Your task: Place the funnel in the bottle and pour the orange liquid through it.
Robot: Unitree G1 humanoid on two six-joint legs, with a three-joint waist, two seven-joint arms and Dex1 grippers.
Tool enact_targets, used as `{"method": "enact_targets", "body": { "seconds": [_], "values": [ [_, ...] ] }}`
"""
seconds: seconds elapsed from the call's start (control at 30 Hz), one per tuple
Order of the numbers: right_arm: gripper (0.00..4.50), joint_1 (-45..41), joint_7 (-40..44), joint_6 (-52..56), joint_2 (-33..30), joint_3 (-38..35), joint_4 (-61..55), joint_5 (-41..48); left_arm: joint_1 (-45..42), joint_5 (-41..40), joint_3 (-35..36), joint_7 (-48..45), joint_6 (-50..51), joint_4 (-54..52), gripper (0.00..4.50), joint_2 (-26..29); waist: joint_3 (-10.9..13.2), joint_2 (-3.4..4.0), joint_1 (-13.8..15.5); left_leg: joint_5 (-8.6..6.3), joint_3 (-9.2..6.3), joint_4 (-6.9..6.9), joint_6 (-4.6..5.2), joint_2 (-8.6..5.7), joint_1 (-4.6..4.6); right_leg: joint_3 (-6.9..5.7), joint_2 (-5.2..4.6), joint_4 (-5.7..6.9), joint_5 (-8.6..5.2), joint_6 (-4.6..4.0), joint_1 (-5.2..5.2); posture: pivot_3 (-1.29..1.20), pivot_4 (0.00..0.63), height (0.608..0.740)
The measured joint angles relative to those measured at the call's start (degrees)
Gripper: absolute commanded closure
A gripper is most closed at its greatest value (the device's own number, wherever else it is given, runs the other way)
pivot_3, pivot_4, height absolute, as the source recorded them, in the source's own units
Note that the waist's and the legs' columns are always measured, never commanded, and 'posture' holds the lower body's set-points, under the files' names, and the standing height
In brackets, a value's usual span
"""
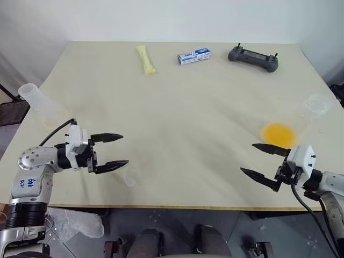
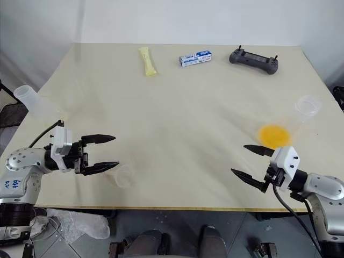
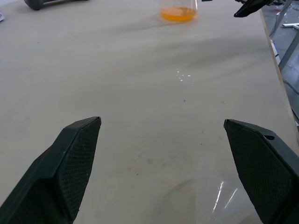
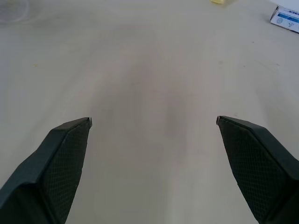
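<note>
The orange liquid [image 1: 278,134] lies shallow in a clear wide-mouthed cup [image 1: 317,105] at the table's right side, and also appears as orange liquid [image 3: 177,14] in the left wrist view. My right gripper [image 1: 246,157] hovers open and empty just in front and left of that cup. The clear bottle [image 1: 32,97] stands at the far left edge. The small see-through funnel [image 1: 129,174] rests on the table near the front edge. My left gripper [image 1: 125,149] hangs open and empty just above and beside the funnel, not touching it.
Along the far edge of the pale table [image 1: 188,118] lie a yellow packet [image 1: 146,59], a blue-and-white box [image 1: 194,56] and a grey controller [image 1: 252,57]. A crumpled plastic bag [image 1: 75,223] sits below the front left edge.
</note>
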Motion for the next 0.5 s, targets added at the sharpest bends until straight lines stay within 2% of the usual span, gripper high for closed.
{"method": "enact_targets", "body": {
  "seconds": [0.33, 0.5],
  "values": [
    [0.0, -0.19, -1.12, 0.01, 0.32, 0.06, -0.59, -0.02, -0.65, -0.39, 0.14, 7.15, 6.42, -2.9, 0.02, -0.63, 0.0, 0.0, 0.01, 0.0, -0.01, 0.01, 0.0, 0.0, 0.0, 0.01, 0.0, 0.01, 0.0, 0.0, 0.0, 0.0, 0.15, 0.74],
    [0.0, -3.76, -1.05, 0.04, 0.41, 0.92, 0.76, -0.06, 1.06, -0.8, 2.58, 11.05, 6.33, -5.96, 0.02, -1.01, 0.0, 0.0, -0.12, 0.0, -0.01, 0.0, -0.01, 0.01, 0.0, 0.01, 0.01, 0.01, 0.0, 0.0, -0.02, 0.0, 0.15, 0.74]
  ]
}}
